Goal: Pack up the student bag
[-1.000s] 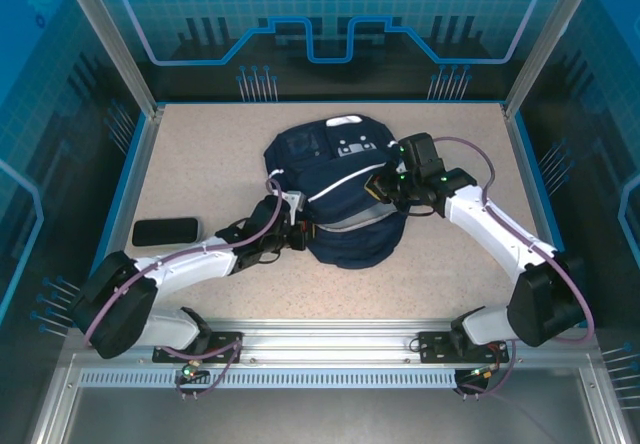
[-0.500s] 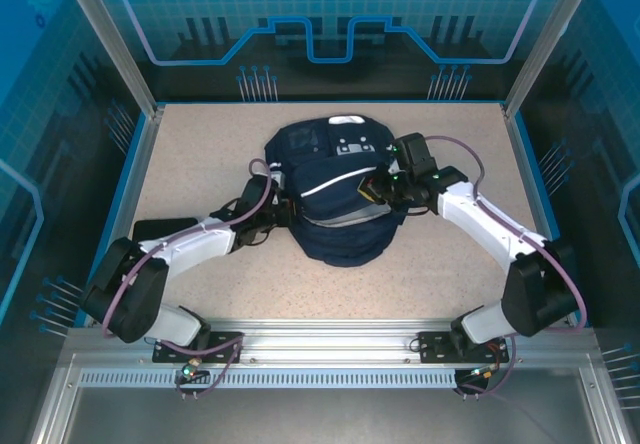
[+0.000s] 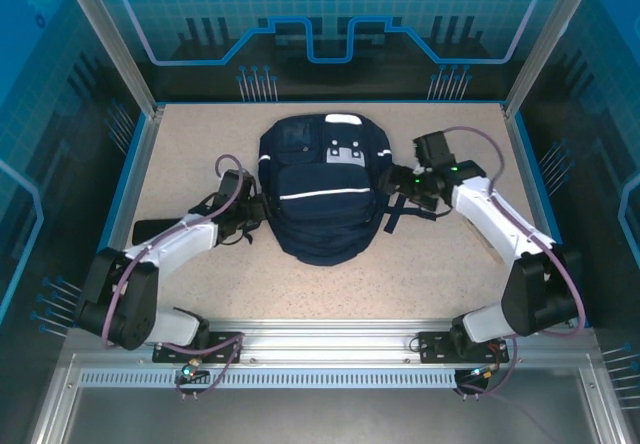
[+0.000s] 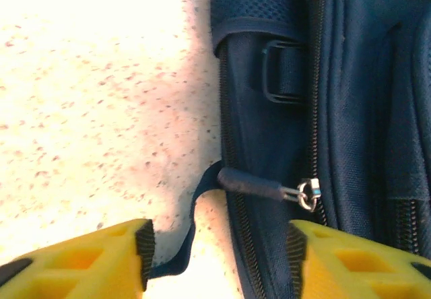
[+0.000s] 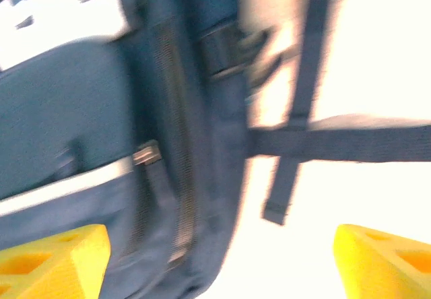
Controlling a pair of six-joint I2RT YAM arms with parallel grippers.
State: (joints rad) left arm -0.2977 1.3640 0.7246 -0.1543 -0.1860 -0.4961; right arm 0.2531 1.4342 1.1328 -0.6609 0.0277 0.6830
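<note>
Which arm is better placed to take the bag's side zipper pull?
Left. Its open end effector faces the zipper pull on the student bag, straight ahead of it. The right end effector sits open by loose black straps.

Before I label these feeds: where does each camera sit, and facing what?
Top external: above, behind the bases, looking down on the bag; left tool and right tool show.
Left wrist: on the left arm, facing the bag's zipper pull; own yellow fingers.
Right wrist: on the right arm, facing the bag's side and strap; own fingers.
All three share the bag.
</note>
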